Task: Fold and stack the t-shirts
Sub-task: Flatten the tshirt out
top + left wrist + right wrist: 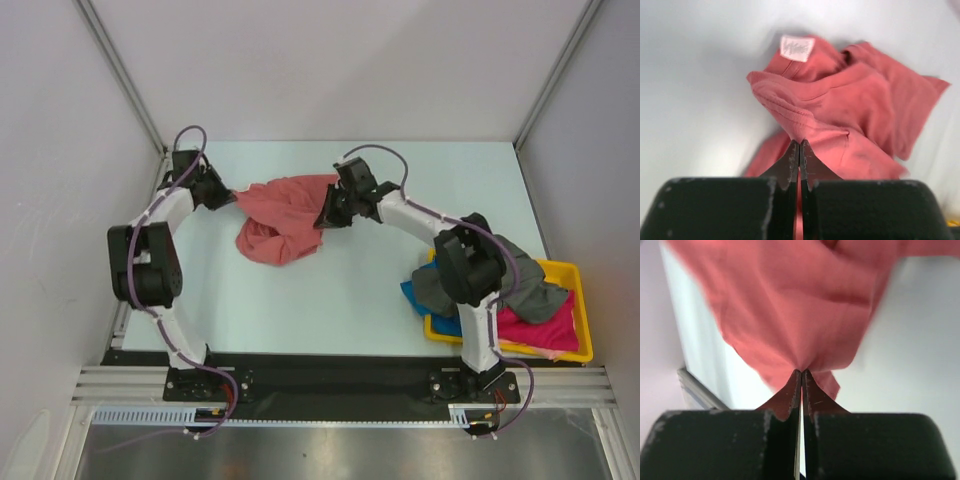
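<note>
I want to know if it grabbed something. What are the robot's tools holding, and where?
Both pinch the salmon-red t-shirt: the left tool at its ribbed neckline, the right tool on a bunched fold.

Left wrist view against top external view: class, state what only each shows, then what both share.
Only left wrist: the white neck label and ribbed collar. Only top external: the right gripper pinching the salmon-red t-shirt, and the grey, blue and pink t-shirts heaped in the yellow tray. Both: that t-shirt, pinched in the shut left gripper.
</note>
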